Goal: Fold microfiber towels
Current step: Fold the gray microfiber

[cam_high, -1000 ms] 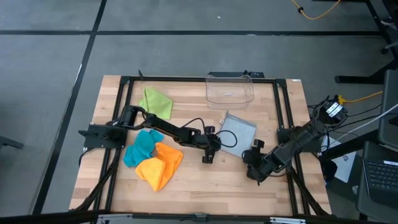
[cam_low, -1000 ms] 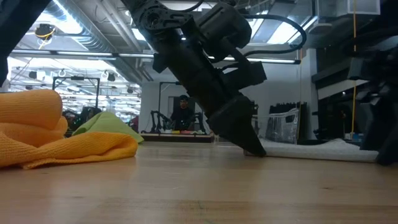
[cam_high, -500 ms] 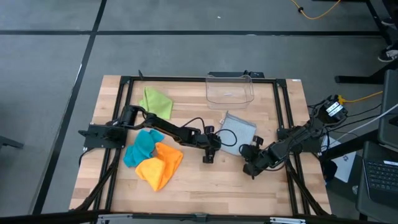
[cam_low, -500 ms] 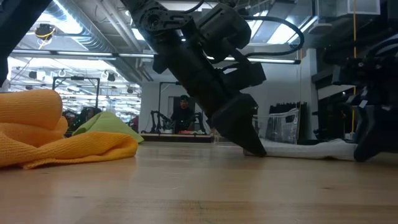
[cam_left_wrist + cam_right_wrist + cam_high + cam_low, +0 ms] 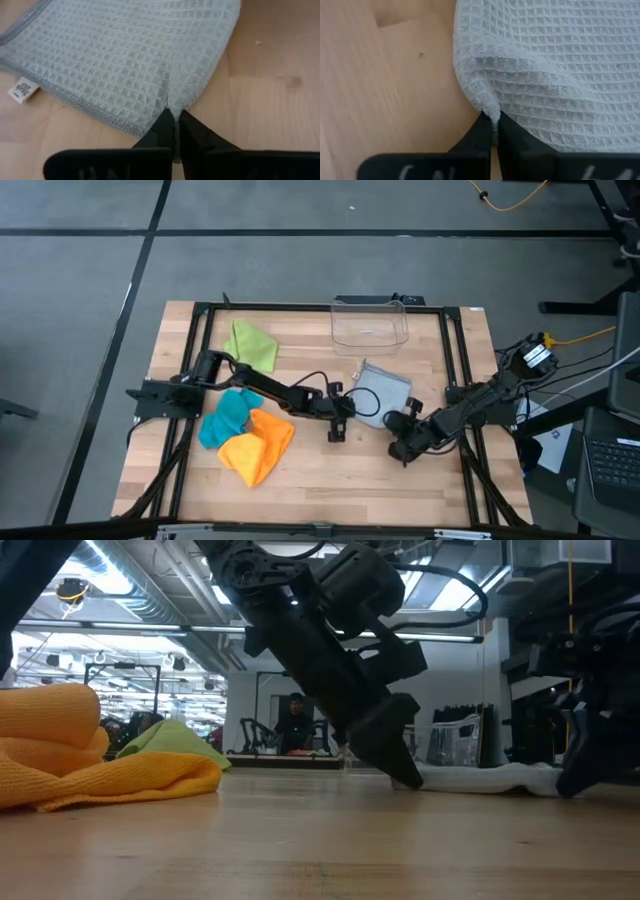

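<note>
So you've got both arms down on the light grey towel (image 5: 385,388) right now, which is lying flat near the middle of the wooden table (image 5: 310,470), just in front of the clear plastic bin (image 5: 371,324).

Your left gripper (image 5: 174,125) is pinched tight on the towel's near edge. In the left wrist view the two fingers are squeezed together with a little ridge of the waffle fabric caught between them, and the cloth puckers up toward the tips. There's a small white tag (image 5: 23,90) sticking out from the hem off to one side.

Your right gripper (image 5: 493,126) is doing the same thing at another corner of the same towel: fingers closed together with a rounded fold of the grey weave nipped between them. From above, that gripper sits at the towel's front right corner and the left one at its front left side.

In the low view the towel barely lifts off the tabletop, stretched as a pale strip between the two grippers.

The other towels are over on the left side: the lime green towel (image 5: 250,343) toward the back, the teal blue towel (image 5: 227,417) and the orange towel (image 5: 258,445) bunched up touching each other nearer the front. Across the room behind the table, a person (image 5: 294,723) shows in the low view.
</note>
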`<state>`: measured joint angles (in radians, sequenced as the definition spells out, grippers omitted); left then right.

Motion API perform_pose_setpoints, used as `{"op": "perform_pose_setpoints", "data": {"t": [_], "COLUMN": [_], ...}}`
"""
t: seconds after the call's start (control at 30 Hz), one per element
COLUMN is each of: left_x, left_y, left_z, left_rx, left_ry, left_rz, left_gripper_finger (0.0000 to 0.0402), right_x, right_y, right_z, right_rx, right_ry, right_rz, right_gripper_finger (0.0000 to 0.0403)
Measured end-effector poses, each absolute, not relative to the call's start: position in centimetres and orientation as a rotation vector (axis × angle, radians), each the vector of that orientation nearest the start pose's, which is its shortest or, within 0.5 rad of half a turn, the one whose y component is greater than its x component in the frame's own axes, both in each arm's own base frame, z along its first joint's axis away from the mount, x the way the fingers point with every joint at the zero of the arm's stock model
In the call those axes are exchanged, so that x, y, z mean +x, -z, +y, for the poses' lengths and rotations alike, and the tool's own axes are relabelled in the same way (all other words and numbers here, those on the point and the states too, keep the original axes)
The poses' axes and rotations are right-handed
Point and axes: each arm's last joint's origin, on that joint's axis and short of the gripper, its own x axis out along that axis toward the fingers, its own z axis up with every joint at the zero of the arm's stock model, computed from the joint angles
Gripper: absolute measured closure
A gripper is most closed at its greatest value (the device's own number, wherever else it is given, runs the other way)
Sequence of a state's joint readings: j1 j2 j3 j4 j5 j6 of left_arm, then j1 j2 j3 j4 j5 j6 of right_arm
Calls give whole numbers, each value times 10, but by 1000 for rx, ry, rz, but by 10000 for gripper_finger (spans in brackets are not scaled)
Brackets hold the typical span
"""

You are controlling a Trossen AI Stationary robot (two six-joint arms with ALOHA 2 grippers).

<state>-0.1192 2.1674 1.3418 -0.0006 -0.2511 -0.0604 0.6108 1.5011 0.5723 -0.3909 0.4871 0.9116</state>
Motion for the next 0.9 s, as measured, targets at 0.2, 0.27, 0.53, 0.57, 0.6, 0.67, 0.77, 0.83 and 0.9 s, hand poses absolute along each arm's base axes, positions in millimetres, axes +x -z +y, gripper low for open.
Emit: {"op": "perform_pose_setpoints", "data": {"t": [0.2, 0.27, 0.53, 0.57, 0.6, 0.67, 0.77, 0.83, 0.9], "left_x": [434, 431, 416, 413, 412, 409, 408, 408, 409], "left_y": [-124, -130, -151, -152, -153, -153, -153, -153, -154], "left_z": [-64, -72, -109, -114, -119, -128, -133, -132, -130], "left_rx": [120, 121, 53, 49, 47, 53, 57, 57, 57], "left_ry": [-164, -164, -133, -126, -118, -96, -85, -88, -104], "left_rz": [809, 803, 801, 806, 804, 802, 800, 798, 791], "left_gripper_finger": [401, 401, 401, 401, 401, 401, 401, 401, 401], "right_x": [202, 205, 215, 215, 215, 215, 213, 212, 212], "right_y": [-139, -147, -175, -178, -180, -182, -182, -181, -179], "right_z": [134, 140, 164, 167, 169, 172, 176, 177, 178], "right_rx": [170, 170, 254, 273, 291, 330, 380, 400, 403], "right_ry": [320, 314, 223, 218, 212, 206, 195, 204, 206], "right_rz": [1012, 1003, 949, 943, 944, 948, 950, 952, 954], "right_gripper_finger": [392, 392, 392, 392, 392, 392, 392, 392, 392]}}
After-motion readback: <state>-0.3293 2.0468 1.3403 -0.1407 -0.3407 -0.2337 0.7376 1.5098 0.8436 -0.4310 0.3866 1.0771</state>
